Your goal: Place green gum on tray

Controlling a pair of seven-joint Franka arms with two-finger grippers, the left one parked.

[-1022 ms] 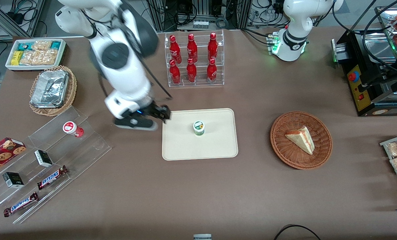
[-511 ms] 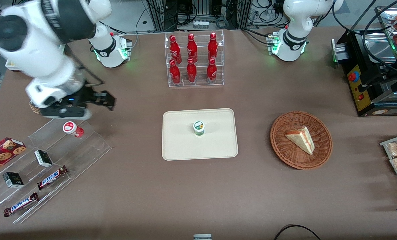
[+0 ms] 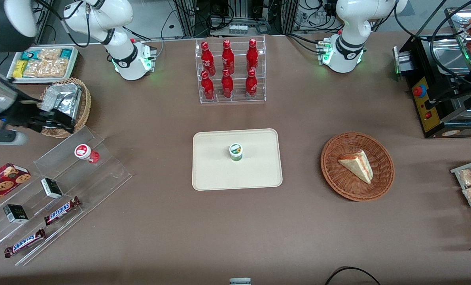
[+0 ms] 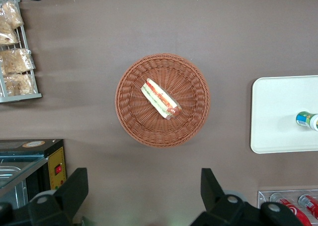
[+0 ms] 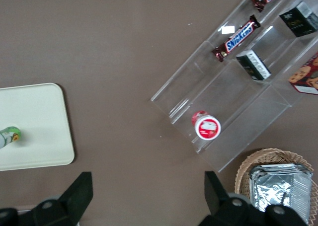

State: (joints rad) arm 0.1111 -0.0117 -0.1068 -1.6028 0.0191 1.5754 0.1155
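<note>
The gripper [image 3: 57,120] is seen high over the working arm's end of the desk [image 3: 160,229], above the wicker basket of foil trays [image 3: 63,107], with its jaws spread wide and nothing held between them. A red gum canister [image 3: 86,152] is stood on the clear tiered rack [image 3: 57,190]. The green gum [image 3: 235,152] is stood upright near the middle of the cream tray [image 3: 219,174]. A sandwich wedge [image 3: 357,164] is laid in the brown wicker basket [image 3: 338,186].
</note>
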